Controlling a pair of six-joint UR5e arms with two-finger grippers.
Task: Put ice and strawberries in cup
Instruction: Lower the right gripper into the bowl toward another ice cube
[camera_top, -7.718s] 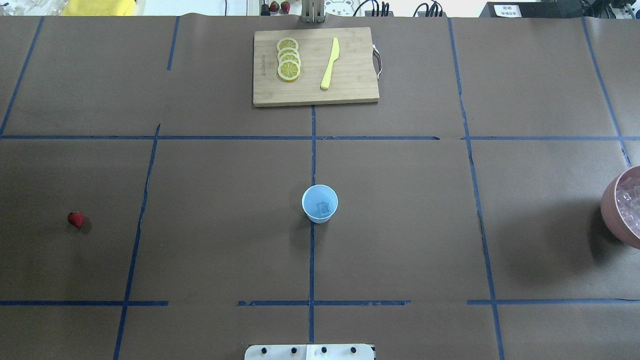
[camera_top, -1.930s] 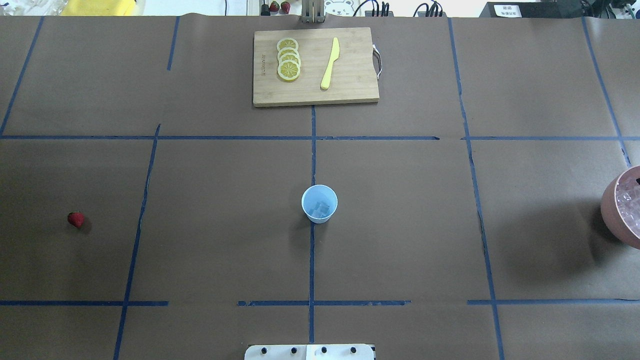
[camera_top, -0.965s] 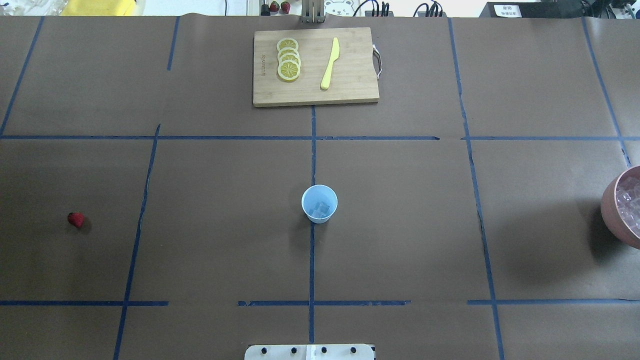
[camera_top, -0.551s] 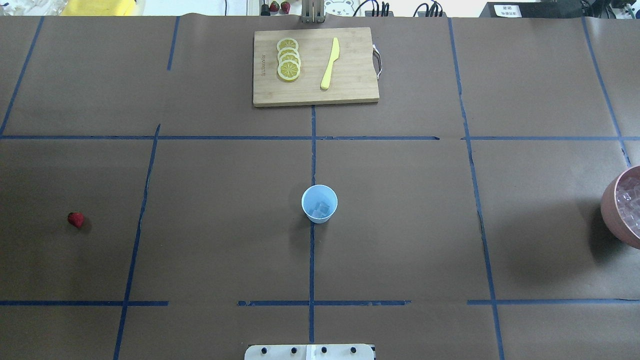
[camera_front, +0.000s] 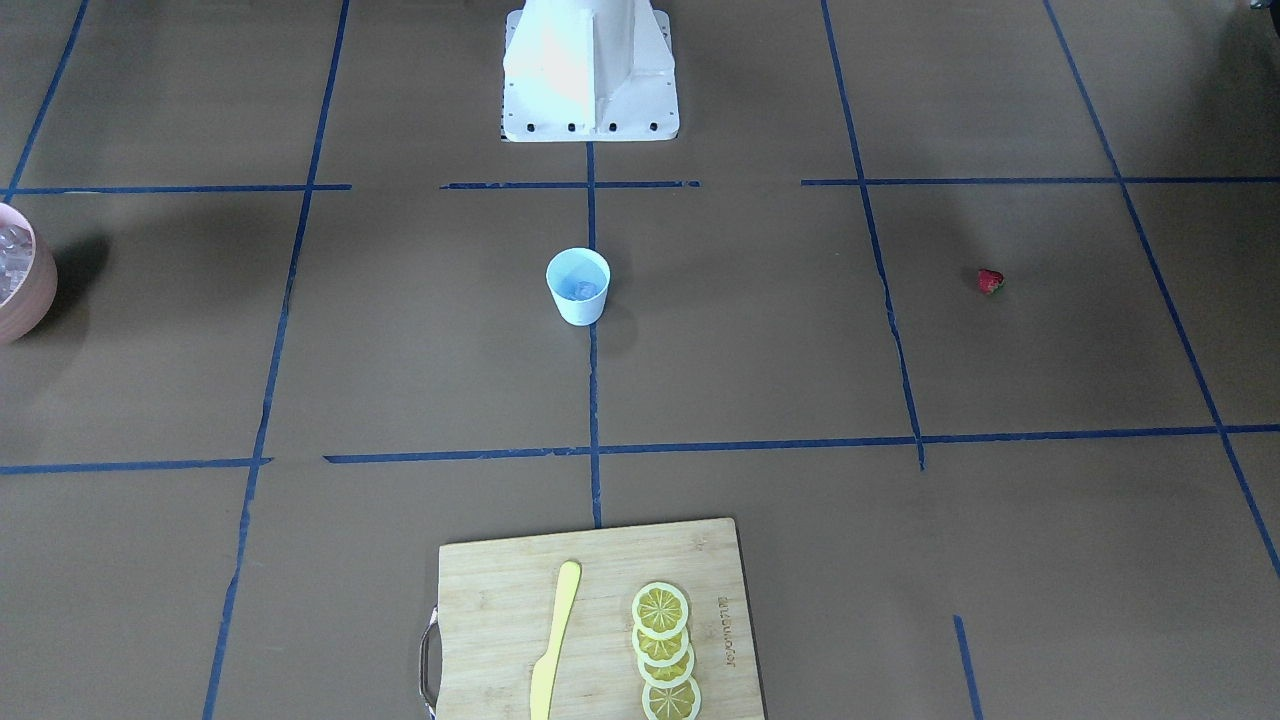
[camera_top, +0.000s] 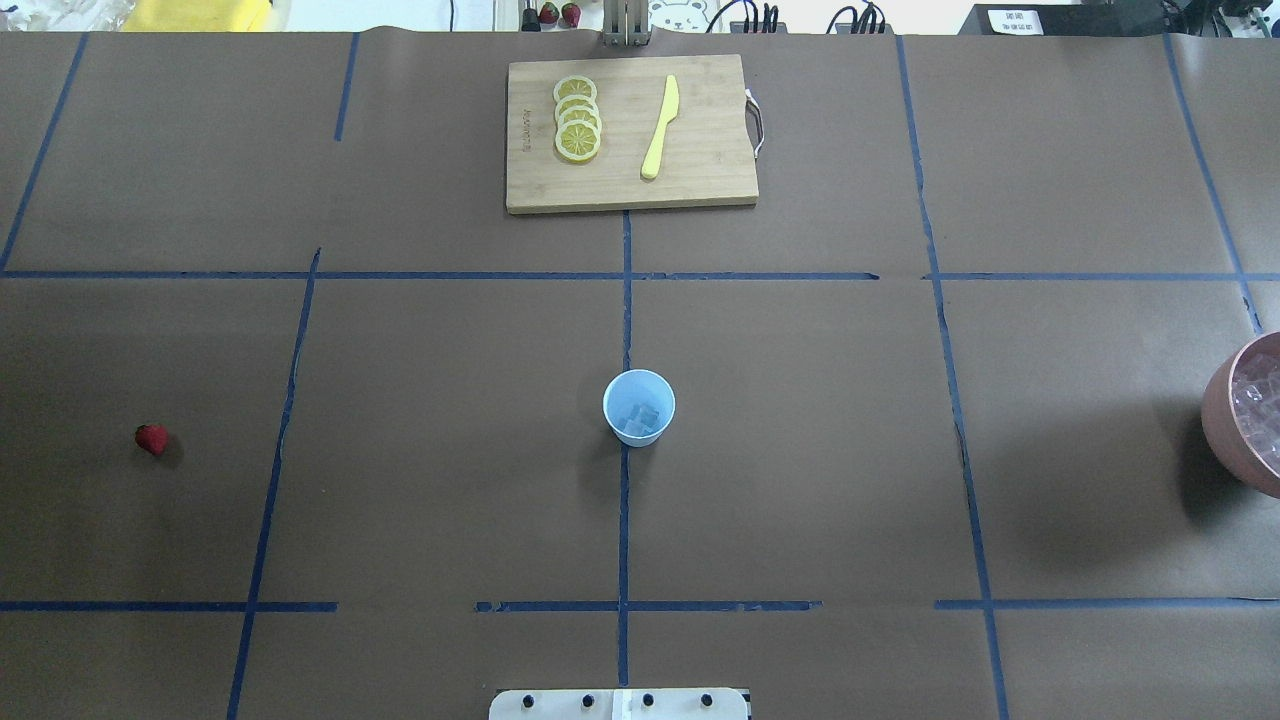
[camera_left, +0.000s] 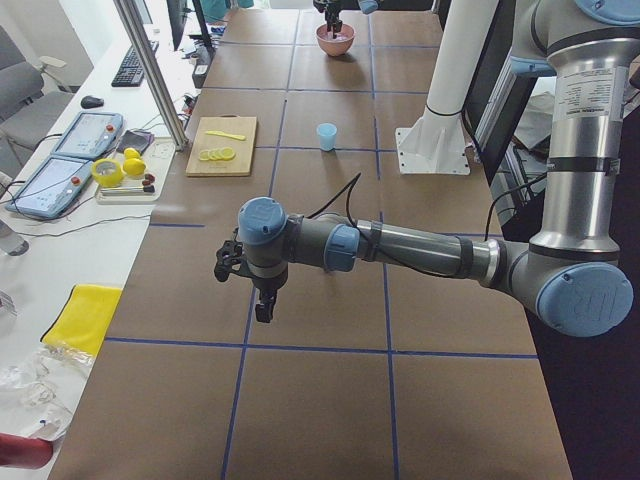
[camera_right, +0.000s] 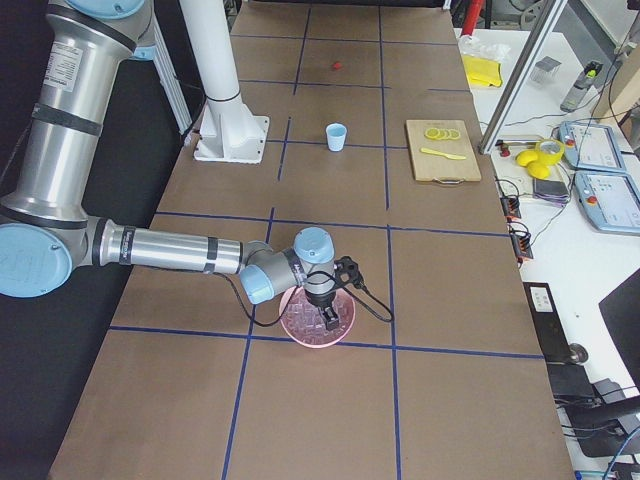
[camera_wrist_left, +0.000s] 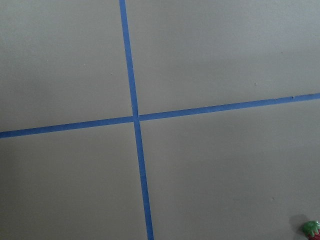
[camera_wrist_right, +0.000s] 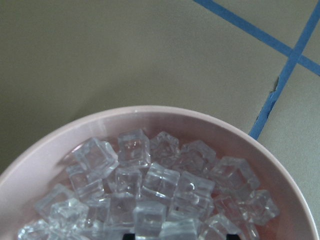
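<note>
Farthest to the left of the cup, my left hand hung above the brown bench, fingers pointing down and touching nothing; I could not tell whether it was spread or pressed together, since only the side view caught it. The strawberry lay alone on the bench, well to the left of the cup, and showed only at the lower right corner of my left wrist camera. The cup itself stood upright on the blue tape line in front of my base, with some ice lying in its pale blue bottom. Straight beyond the cup, on the side away from me, sat the wooden cutting board, carrying a row of overlapping lemon slices and a yellow knife to their right. Well to the right of the cup stood the pink bowl, filled with a heap of ice cubes. My right hand reached down over that bowl, its tips at the cubes; whether it was spread, closed or pinching a cube I could not tell.
</note>
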